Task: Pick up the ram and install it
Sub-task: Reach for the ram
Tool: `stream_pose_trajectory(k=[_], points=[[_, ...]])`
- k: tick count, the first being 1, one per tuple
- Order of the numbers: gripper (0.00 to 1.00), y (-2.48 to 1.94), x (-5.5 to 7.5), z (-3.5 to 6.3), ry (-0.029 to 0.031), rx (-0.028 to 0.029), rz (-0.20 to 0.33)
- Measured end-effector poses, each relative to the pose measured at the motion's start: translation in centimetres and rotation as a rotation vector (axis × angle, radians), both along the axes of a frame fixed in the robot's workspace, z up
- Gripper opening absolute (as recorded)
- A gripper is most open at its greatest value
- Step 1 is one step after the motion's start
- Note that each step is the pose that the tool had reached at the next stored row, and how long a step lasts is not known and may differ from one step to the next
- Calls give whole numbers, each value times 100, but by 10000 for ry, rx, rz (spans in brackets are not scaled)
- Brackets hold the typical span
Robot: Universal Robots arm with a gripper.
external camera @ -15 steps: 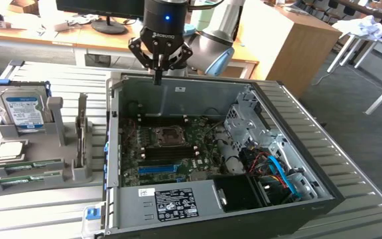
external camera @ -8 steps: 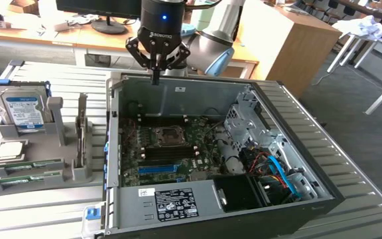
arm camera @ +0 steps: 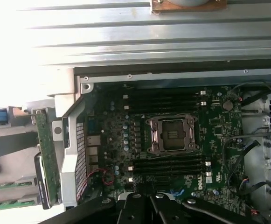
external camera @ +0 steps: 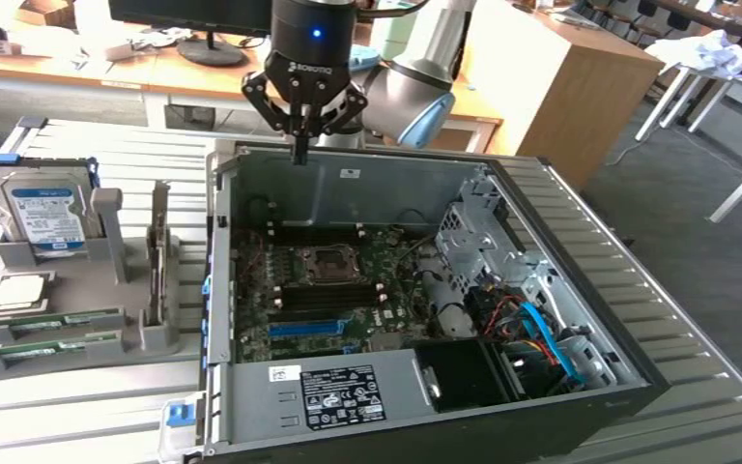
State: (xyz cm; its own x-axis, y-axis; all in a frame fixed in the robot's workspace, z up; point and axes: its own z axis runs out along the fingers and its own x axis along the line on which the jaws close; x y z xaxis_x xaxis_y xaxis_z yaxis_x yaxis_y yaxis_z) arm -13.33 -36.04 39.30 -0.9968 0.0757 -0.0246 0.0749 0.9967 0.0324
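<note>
Two green ram sticks (external camera: 49, 323) lie flat in a grey holder (external camera: 113, 340) at the exterior view's left, beside the open computer case (external camera: 223, 290). The wrist view catches their ends (arm camera: 7, 186). My gripper (external camera: 300, 145) hangs above the case's back wall, well away from the sticks. Its fingers (arm camera: 134, 205) are shut together with nothing between them. Below it lies the green motherboard (external camera: 385, 253) with its square processor socket (arm camera: 170, 134) and black memory slots (arm camera: 165, 165) on either side of the socket.
A silver hard drive (external camera: 46, 217) stands upright in the holder at the back, and a thin green card (external camera: 158, 256) stands on edge nearer the case. A drive cage (external camera: 481, 237), cables (external camera: 539, 333) and the power supply (external camera: 332, 396) crowd the case. A person's desks stand behind.
</note>
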Motion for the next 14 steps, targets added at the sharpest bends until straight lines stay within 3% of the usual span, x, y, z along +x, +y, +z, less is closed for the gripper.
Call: stream_pose_trajectory(k=[14], points=[[10,0,-86,0,0,0,1]])
